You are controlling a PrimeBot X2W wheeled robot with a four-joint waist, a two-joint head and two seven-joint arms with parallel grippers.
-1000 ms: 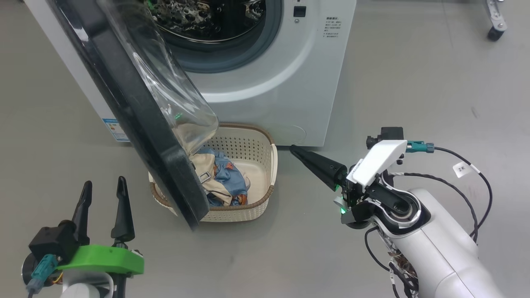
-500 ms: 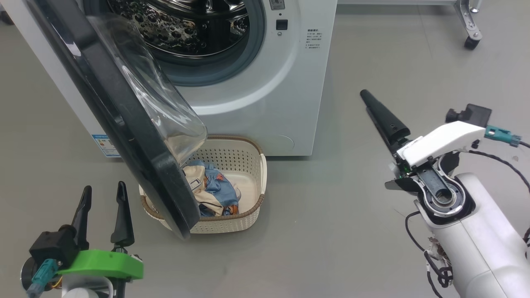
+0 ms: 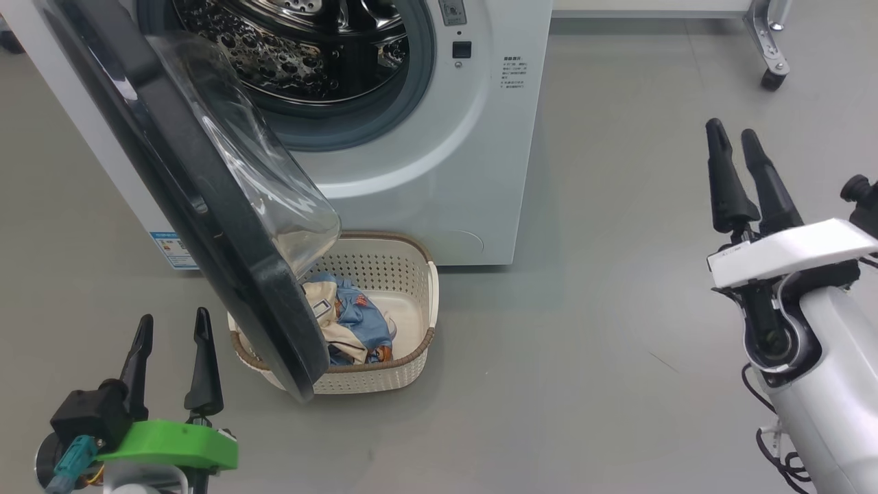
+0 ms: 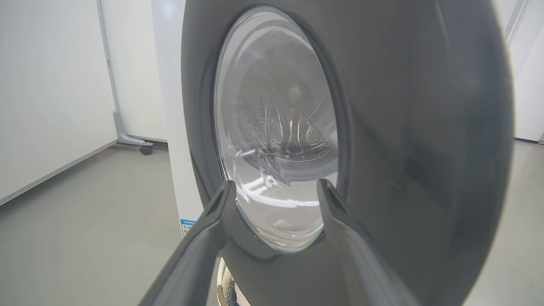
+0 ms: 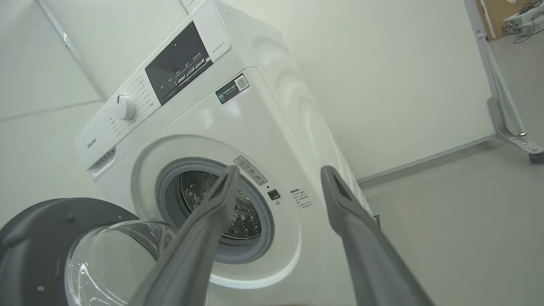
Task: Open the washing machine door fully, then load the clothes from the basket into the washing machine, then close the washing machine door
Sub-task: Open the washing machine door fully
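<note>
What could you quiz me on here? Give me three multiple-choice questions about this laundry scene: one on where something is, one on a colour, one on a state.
1. Where does the basket stand?
A) on a chair
B) on the floor in front of the washing machine
C) on a table

2. What colour is the basket's rim?
A) brown
B) red
C) green

3. How is the washing machine door?
A) shut
B) lying flat on the floor
C) swung open

Answers:
1. B, it sits on the floor, partly under the open door.
2. A, a brown woven-look band tops its cream walls.
3. C, the door stands out from the machine and the steel drum shows behind it.
</note>
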